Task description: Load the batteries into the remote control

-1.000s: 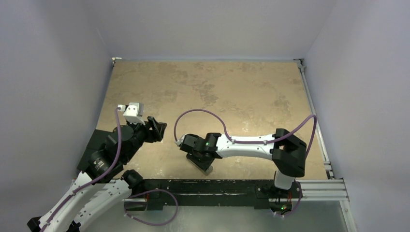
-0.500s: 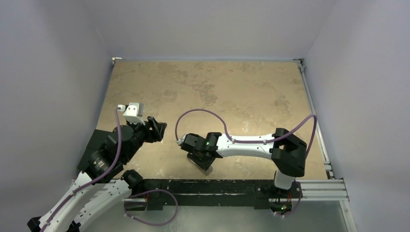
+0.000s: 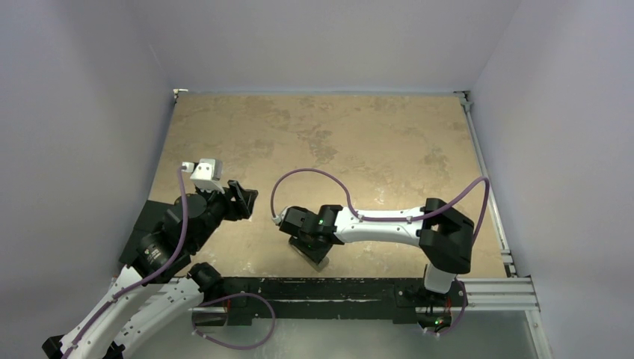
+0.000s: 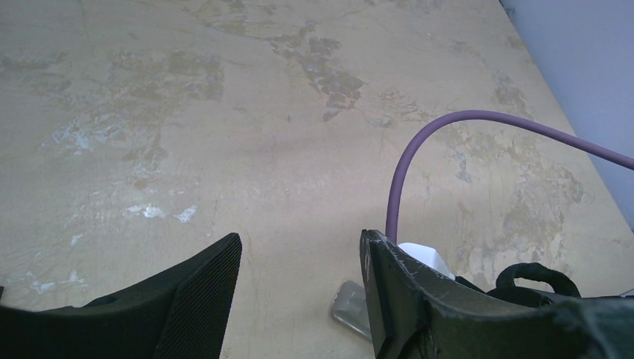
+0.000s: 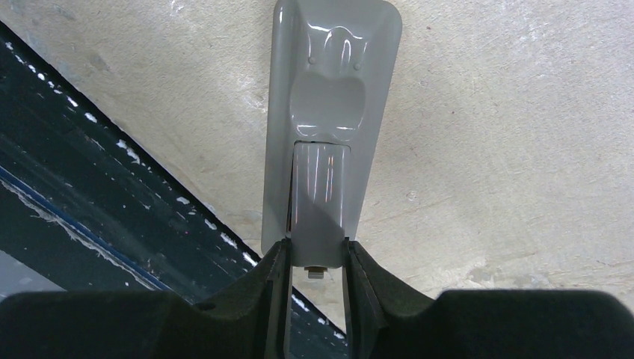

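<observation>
The remote control (image 5: 333, 90) lies grey back up near the table's front edge, and its end also shows in the left wrist view (image 4: 350, 308). My right gripper (image 5: 317, 258) is shut on a flat grey cover piece (image 5: 320, 202), which lies lengthwise over the battery recess. From above, the right gripper (image 3: 312, 243) hides most of the remote control (image 3: 320, 259). My left gripper (image 3: 243, 198) hovers open to the left of it with nothing between its fingers (image 4: 202, 292). The batteries are out of view.
The black front rail (image 5: 97, 194) runs right beside the remote's near corner. The right arm's purple cable (image 4: 419, 142) arches over the table (image 3: 336, 142) just beyond the left gripper. Grey walls close in the table on three sides.
</observation>
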